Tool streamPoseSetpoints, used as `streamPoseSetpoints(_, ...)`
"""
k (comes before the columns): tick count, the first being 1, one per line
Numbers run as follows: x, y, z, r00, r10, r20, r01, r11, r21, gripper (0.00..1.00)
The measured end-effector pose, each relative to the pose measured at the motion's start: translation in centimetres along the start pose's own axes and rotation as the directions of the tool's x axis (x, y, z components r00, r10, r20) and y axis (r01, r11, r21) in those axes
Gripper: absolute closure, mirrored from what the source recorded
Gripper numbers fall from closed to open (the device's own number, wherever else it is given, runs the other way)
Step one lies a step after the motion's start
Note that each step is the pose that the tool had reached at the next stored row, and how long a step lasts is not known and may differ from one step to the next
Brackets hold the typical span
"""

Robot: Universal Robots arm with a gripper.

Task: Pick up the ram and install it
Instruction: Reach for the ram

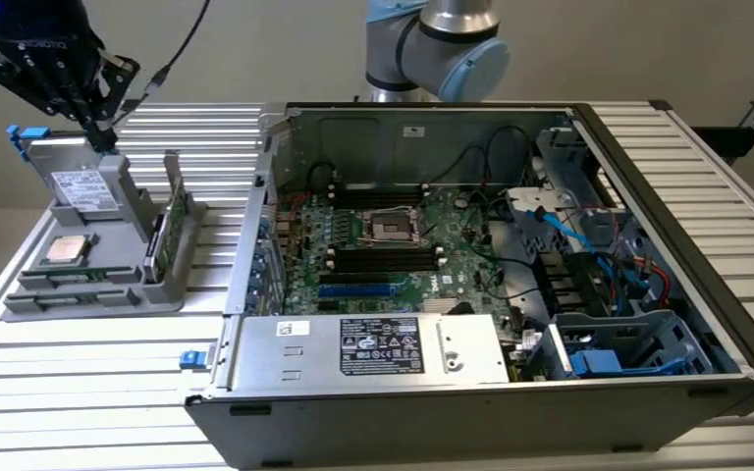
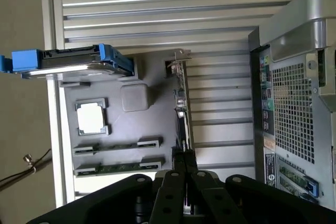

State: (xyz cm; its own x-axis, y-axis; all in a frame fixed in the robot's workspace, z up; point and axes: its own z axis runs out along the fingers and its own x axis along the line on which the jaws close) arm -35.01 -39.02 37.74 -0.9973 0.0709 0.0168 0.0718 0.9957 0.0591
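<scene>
The ram (image 2: 118, 169) is seated in a slot of the gray tray (image 2: 157, 119), at the end opposite the blue-railed drive (image 2: 73, 62), not yet picked up. The gripper (image 2: 185, 162) is held above the tray, clenched, empty. Approach step judged; a grasp calls for opened fingers aligned to the stick.

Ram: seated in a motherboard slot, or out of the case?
Out: the ram stands on edge in the gray holder beside the computer case.

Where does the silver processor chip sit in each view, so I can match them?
Exterior view: silver processor chip on the grey tray, at the exterior view's left.
Wrist view: the chip on that tray, near the blue drive bracket.
Shared landmark: the blue drive bracket.
</scene>
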Motion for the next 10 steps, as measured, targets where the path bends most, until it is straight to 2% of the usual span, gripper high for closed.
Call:
streamPoseSetpoints(9,4.1,-0.26,0.11,1.0000,0.000,-0.0006,0.000,1.0000,-0.0057,0.90)
streamPoseSetpoints(10,5.0,-0.32,0.12,1.0000,0.000,-0.0009,0.000,1.0000,-0.0069,0.90)
